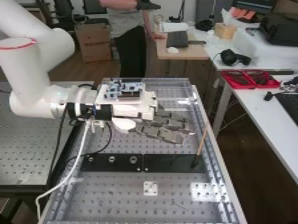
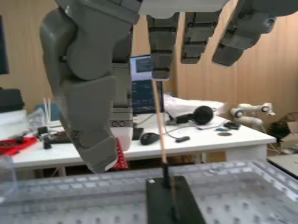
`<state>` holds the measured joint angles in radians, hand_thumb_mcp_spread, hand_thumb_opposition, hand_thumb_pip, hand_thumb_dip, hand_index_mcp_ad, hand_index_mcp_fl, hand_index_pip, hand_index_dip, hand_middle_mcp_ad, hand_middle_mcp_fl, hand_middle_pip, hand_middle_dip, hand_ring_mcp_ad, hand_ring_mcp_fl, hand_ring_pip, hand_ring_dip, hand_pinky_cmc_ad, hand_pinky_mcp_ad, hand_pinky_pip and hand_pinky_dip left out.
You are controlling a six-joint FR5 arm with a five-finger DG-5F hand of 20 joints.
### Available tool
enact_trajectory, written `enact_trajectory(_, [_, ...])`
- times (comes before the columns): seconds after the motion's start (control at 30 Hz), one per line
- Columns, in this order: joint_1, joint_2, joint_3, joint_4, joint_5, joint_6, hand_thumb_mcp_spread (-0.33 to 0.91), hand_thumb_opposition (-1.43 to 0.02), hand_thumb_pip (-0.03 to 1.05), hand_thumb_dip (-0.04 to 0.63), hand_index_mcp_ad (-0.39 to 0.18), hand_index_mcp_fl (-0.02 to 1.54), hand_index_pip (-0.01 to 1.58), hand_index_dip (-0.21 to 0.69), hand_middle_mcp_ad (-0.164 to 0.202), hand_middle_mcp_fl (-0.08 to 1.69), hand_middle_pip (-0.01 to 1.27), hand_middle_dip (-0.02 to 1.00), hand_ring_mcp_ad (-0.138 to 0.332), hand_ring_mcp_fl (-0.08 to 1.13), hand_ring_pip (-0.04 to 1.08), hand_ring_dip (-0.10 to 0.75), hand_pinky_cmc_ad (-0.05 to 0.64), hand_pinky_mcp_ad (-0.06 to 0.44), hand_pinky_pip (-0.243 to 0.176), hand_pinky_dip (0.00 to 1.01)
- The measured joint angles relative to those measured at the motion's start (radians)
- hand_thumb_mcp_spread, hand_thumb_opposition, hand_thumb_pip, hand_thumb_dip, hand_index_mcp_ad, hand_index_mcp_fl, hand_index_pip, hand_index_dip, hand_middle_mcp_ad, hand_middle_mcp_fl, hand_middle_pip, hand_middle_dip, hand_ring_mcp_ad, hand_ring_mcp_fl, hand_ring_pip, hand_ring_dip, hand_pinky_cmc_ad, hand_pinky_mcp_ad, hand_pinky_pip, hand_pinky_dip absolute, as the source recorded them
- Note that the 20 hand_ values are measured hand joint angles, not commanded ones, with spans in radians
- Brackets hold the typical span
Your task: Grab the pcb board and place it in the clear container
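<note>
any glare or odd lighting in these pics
high view: white glare patches on the bench's shiny top, the brightest on the near side of the black strip; wrist view: grey fingers look dark against the paler, brighter wall

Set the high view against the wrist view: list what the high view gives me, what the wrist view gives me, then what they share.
High view: the thick white robot arm, a blue-and-white circuit board at the hand's white base (mounted there or not, I cannot tell), three round metal fittings on a black plate, and a small white square plate.

Wrist view: a small white robot arm in the background and thin pale upright sticks.

Both: the dark grey hand, the slim wooden rod and the black headphones.
</note>
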<state>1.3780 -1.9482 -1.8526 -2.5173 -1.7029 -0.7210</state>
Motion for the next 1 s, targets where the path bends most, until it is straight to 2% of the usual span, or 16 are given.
enact_trajectory(0.17, [0.089, 0.05, -0.042, 0.042, 0.008, 0.05, 0.67, -0.93, 0.36, 0.22, -0.22, 0.81, 1.06, 0.253, 0.066, 0.17, 0.15, 0.16, 0.101, 0.03, 0.1, 0.037, 0.298, 0.182, -0.075, 0.19])
enact_trajectory(0.37, [0.206, 0.057, -0.05, 0.092, 0.01, 0.118, 0.67, -0.93, 0.36, 0.22, -0.216, 0.82, 1.03, 0.265, 0.068, 0.17, 0.15, 0.16, 0.11, 0.03, 0.1, 0.037, 0.302, 0.178, -0.075, 0.19])
enact_trajectory(0.53, [0.297, 0.012, -0.014, 0.119, 0.01, 0.164, 0.67, -0.95, 0.36, 0.22, -0.216, 0.84, 1.02, 0.283, 0.068, 0.17, 0.15, 0.16, 0.113, 0.03, 0.1, 0.037, 0.302, 0.178, -0.075, 0.19])
enact_trajectory(0.63, [0.348, -0.038, 0.033, 0.119, 0.007, 0.185, 0.67, -0.94, 0.36, 0.22, -0.216, 0.85, 1.01, 0.284, 0.068, 0.17, 0.15, 0.16, 0.113, 0.03, 0.1, 0.037, 0.302, 0.178, -0.075, 0.19])
enact_trajectory(0.83, [0.388, -0.113, 0.102, 0.094, 0.018, 0.194, 0.67, -0.94, 0.36, 0.22, -0.216, 0.85, 1.01, 0.284, 0.068, 0.17, 0.15, 0.16, 0.113, 0.03, 0.1, 0.037, 0.302, 0.182, -0.075, 0.19])
enact_trajectory(1.0, [0.397, -0.154, 0.129, 0.073, 0.068, 0.195, 0.67, -0.94, 0.36, 0.22, -0.216, 0.85, 1.01, 0.284, 0.068, 0.17, 0.15, 0.16, 0.113, 0.03, 0.1, 0.037, 0.302, 0.182, -0.075, 0.19])
